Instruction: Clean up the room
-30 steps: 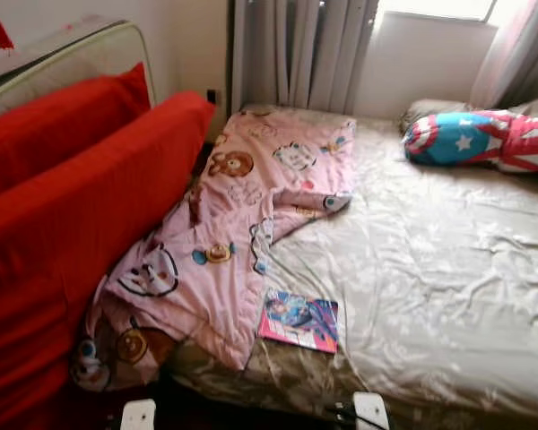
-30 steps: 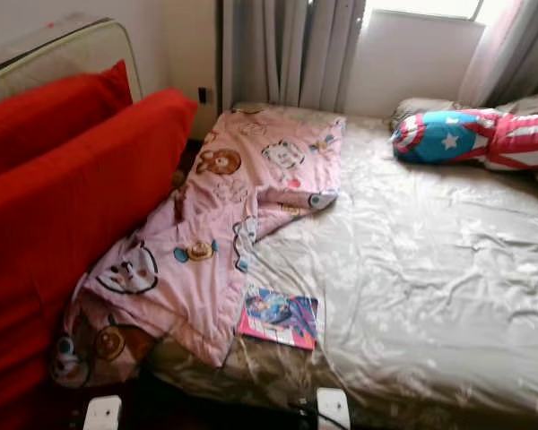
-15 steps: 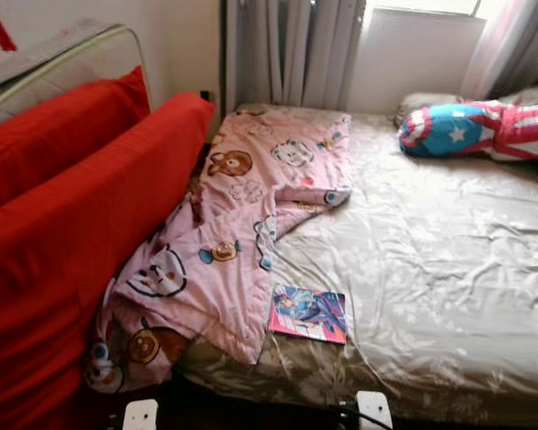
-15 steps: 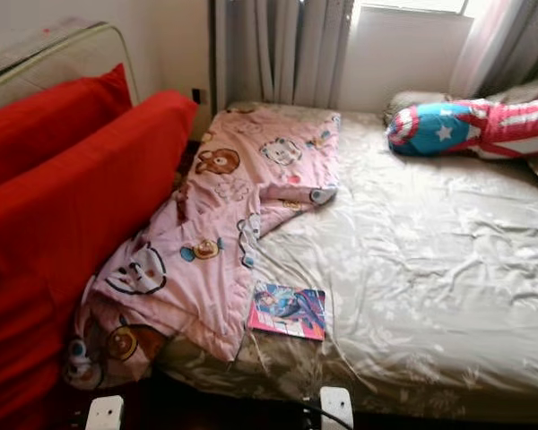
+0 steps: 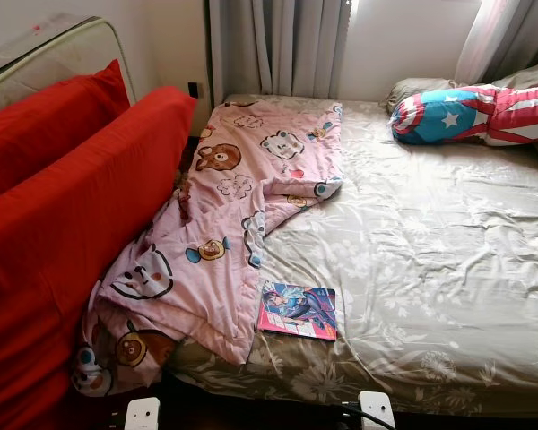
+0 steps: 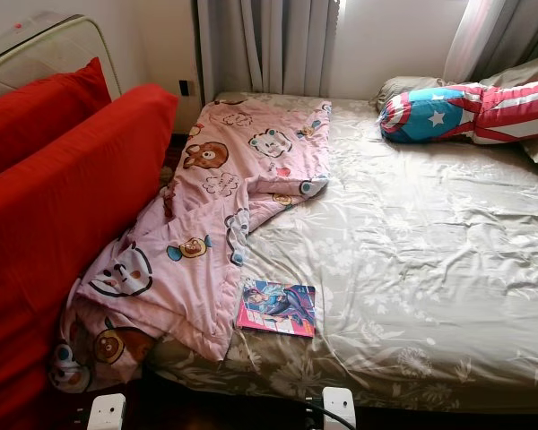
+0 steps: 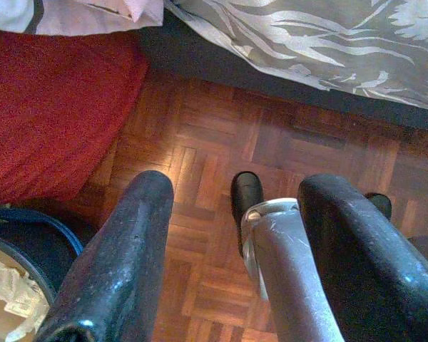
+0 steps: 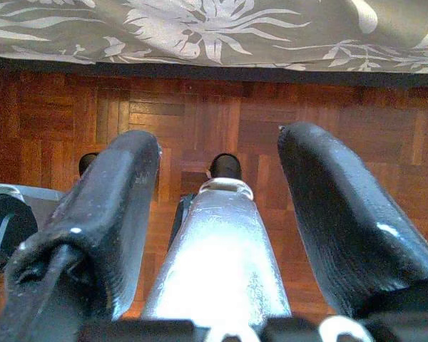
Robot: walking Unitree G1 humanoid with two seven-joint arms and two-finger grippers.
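A pink cartoon-print blanket [image 5: 242, 206] lies crumpled along the left side of the bed [image 5: 430, 269] and hangs over its near left corner. A colourful magazine [image 5: 298, 310] lies flat on the olive floral sheet by the blanket's lower edge, close to the bed's front edge. A star-and-stripes pillow [image 5: 466, 115] rests at the far right. Both arms hang low in front of the bed. My left gripper [image 7: 239, 189] is open over the parquet floor with nothing held. My right gripper [image 8: 222, 142] is open too, below the sheet's hem.
Big red cushions [image 5: 63, 233] lean against a framed board on the left, tight against the bed. Grey curtains [image 5: 278, 45] hang behind the bed. A dark blue-rimmed bin [image 7: 28, 242] with paper inside stands on the floor beside the red fabric.
The whole picture has shifted a little as the camera moved and lost its blur. The blanket, magazine and pillow lie where they were.
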